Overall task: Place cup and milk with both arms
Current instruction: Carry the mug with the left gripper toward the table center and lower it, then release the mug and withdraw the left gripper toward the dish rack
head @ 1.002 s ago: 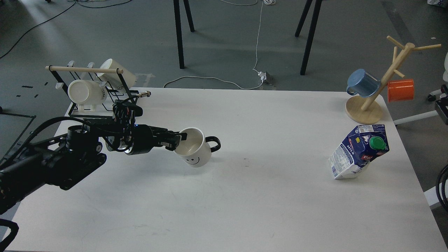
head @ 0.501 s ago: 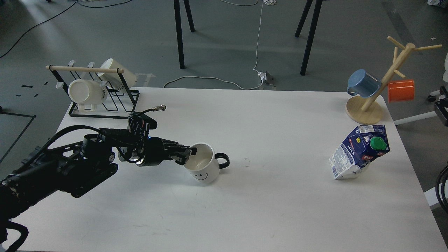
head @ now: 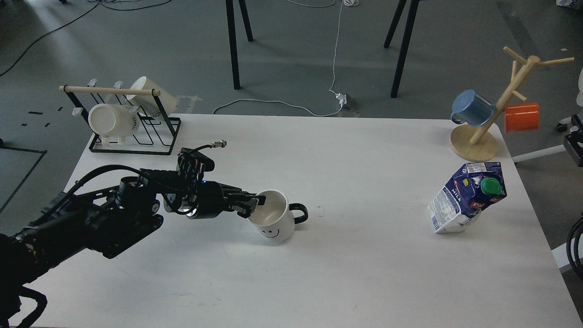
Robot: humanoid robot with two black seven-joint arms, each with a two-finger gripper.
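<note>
Cup-placing is the step in hand: my left jaws (head: 256,204) are clamped on the rim of the empty white cup (head: 273,221), upright mid-left on the tabletop (head: 364,273). Next, I judge, comes release. Milk carton (head: 467,197) stands far right, untouched; my right jaws are out of view.

Open table (head: 364,264) surface is left between cup (head: 273,221) and milk carton (head: 467,198); far corners are occupied by wire rack (head: 132,132) and mug tree (head: 483,127).
</note>
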